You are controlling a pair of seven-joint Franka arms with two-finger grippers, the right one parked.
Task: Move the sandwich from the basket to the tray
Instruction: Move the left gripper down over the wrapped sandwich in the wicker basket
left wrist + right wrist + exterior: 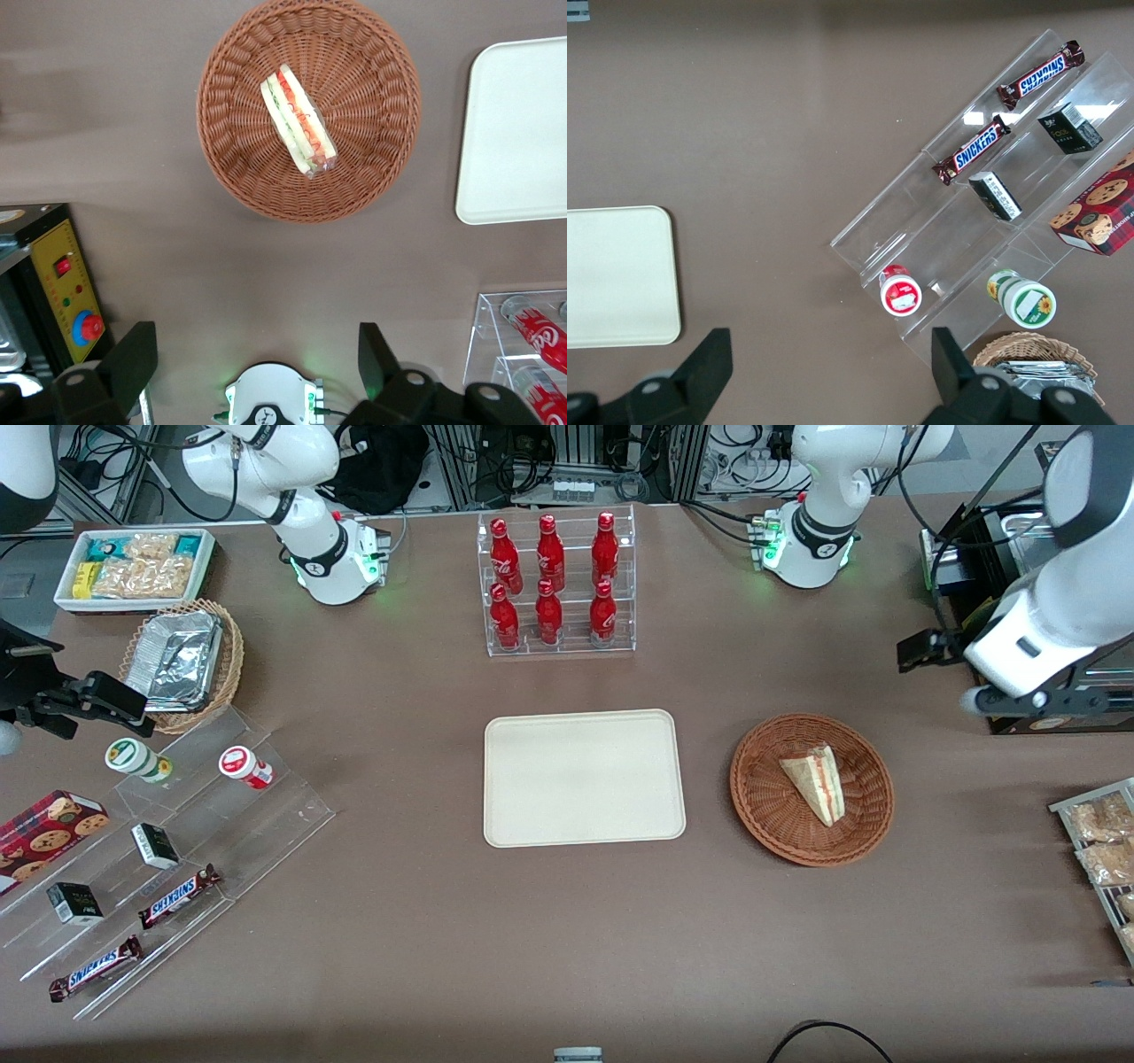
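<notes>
We see the triangular white-bread sandwich with red and green filling lying inside the round reddish-brown woven wicker basket, right of centre in the front view. The wrist camera shows the same sandwich resting near the middle of the basket, its layered cut edge facing up. Just beside the basket, toward the middle of the front frame, sits the flat rectangular cream-beige tray with rounded corners; its surface carries nothing, and the two do not touch. In the wrist view a corner of the tray appears next to the basket.

The left arm's gripper hangs high above the brown table, well apart from the sandwich, with its two dark fingers spread wide and nothing between them. In the front view that arm shows at the right edge of the frame, above the basket.

At the upper centre of the front frame stands a clear acrylic rack of six red bottles, farther from the camera than the tray.
</notes>
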